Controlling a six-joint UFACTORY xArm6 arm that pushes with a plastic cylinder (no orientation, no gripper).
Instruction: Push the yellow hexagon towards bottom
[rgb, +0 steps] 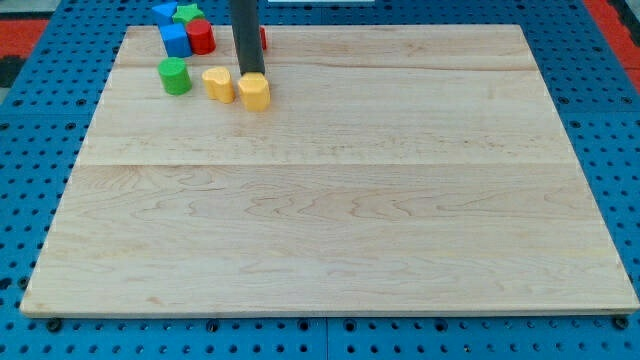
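resting at the top edge of the yellow hexagon block (255, 92), my tip (251, 75) has no jaws to open or close; it seems to touch that edge, placed above so a downward stroke would drive the block toward the view's bottom. just left lies a yellow heart-shaped block (218, 84), then a green cylinder block (175, 75). farther up sit a red cylinder block (201, 36), blue cube block (175, 40) and green star block (187, 13) on the pale wooden board (350, 200).

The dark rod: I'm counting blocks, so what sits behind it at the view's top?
A sliver of a red block shows at the rod's right edge; the rest is hidden. My tip sits just above the yellow hexagon.
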